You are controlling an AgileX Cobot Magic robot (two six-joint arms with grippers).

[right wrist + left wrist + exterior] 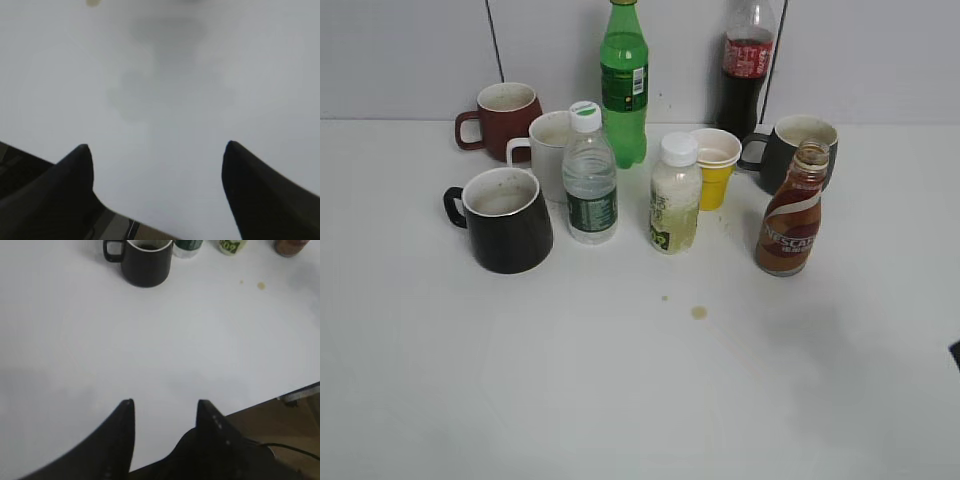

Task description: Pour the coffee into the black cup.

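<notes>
On the right of the white worktop [640,400], as the exterior view shows it, stands the coffee [790,212]: brown liquid in a small curvy brown bottle with a white-and-red swirl label, upright and uncapped. We judge it sits on that side so the right arm can take it without reaching across the crowd. The black cup [503,218], a glossy black mug widening toward its base with a cream-white inside and a loop handle pointing left, stands at the front left, well apart from the bottle, its mouth up and unobstructed.

Between them stand a clear plastic water bottle with a white cap [589,176] and a small pale-yellow drink bottle with a white cap [675,196]. Behind are a dark red mug [503,119], a white mug [550,150], a tall green plastic bottle [623,82], a tall dark cola bottle with a red label [745,70], a yellow paper cup [714,167] and a dark grey mug [792,146]. Two small brown spots [698,312] mark the worktop in front.

We keep both arms back near the worktop's front edge. The left claw [165,412] hangs spread over bare worktop, holding nothing, with the black cup far ahead of it. The right claw [157,155] is spread wide, also empty. Nothing is gripped now, and we judge the pour is already done; the next move would be both empty claws drawing back out of view, the bottle left standing.
</notes>
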